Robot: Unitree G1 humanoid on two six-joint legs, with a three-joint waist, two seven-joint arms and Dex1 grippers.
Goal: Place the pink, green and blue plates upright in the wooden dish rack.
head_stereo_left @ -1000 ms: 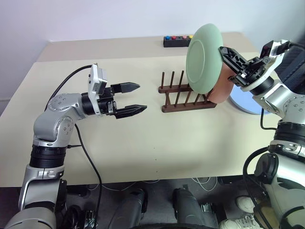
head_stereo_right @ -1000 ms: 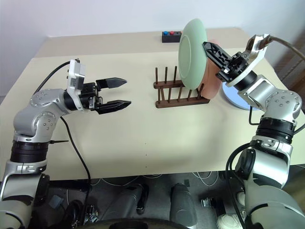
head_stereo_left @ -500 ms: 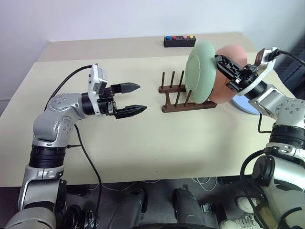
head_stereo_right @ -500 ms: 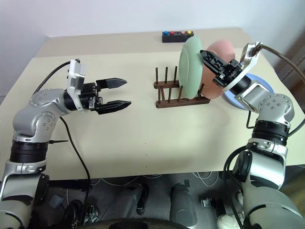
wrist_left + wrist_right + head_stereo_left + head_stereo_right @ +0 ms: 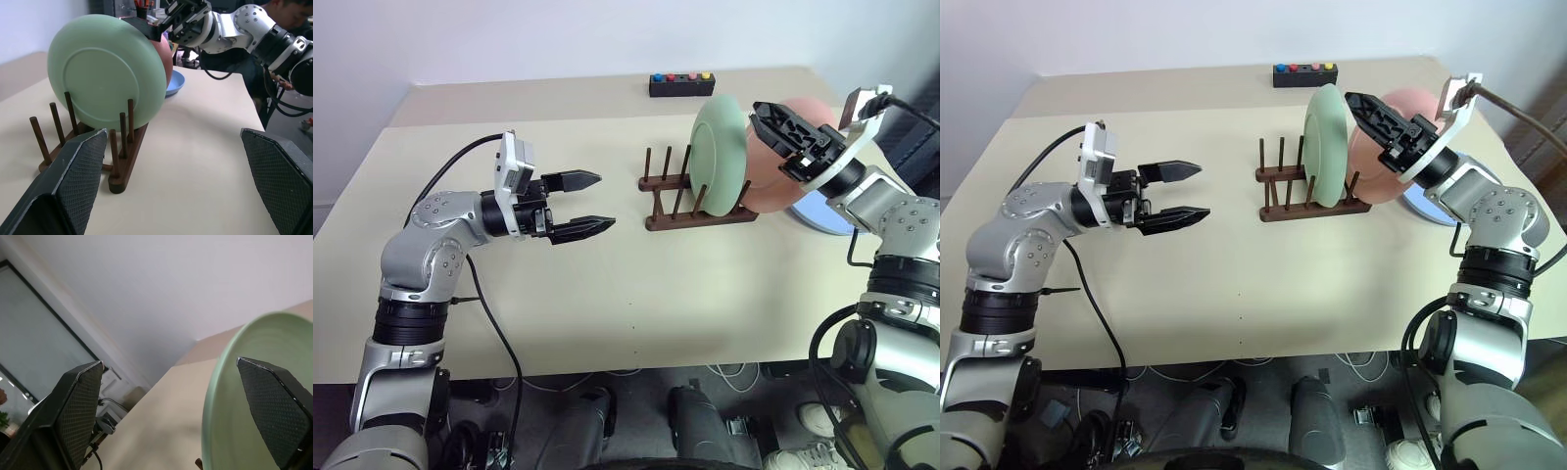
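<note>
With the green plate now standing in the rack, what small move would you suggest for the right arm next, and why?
Probably lift the right gripper up and back, clear of the green plate. Its fingers are open at the plate's top edge, and the plate stands between the pegs of the wooden dish rack beside the pink plate. The blue plate lies flat on the table, waiting.

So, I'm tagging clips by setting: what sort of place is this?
Probably a robotics lab or test room, not a kitchen: a bare beige table against a plain wall, a black button box, cables trailing under it, and a person seated nearby.
</note>
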